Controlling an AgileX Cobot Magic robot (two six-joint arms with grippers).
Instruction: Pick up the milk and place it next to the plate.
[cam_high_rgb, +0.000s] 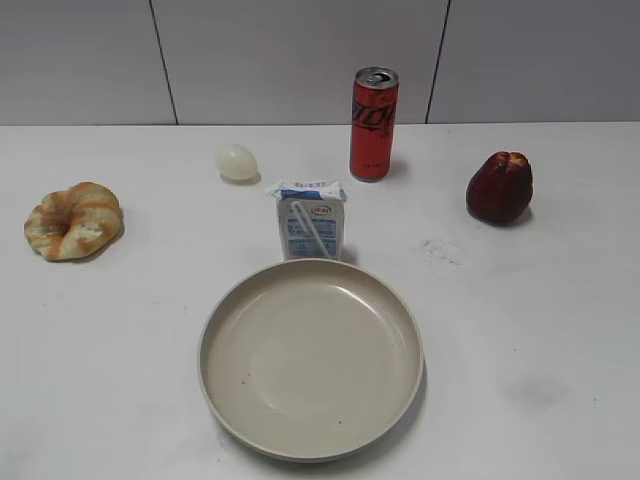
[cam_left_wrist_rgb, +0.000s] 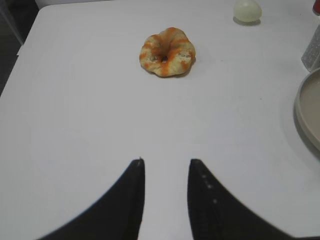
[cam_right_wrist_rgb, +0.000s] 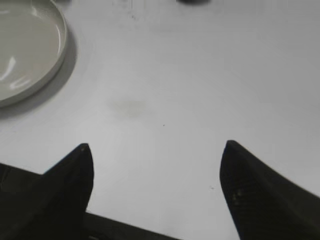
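The milk (cam_high_rgb: 312, 221), a small white carton with blue print and a straw on its front, stands upright just behind the plate's far rim. The plate (cam_high_rgb: 405, 340) is a large round beige dish at the front middle; its edge shows in the left wrist view (cam_left_wrist_rgb: 307, 112) and the right wrist view (cam_right_wrist_rgb: 59, 37). Neither gripper shows in the exterior view. My left gripper (cam_left_wrist_rgb: 166, 161) is open and empty over bare table, left of the plate. My right gripper (cam_right_wrist_rgb: 156, 145) is wide open and empty over bare table, right of the plate.
A tall red soda can (cam_high_rgb: 373, 124) stands behind the milk. A pale egg (cam_high_rgb: 237, 162) lies at the back left, a glazed bread ring (cam_high_rgb: 72, 221) at the far left, a dark red fruit (cam_high_rgb: 499, 187) at the right. A wall stands behind the white table.
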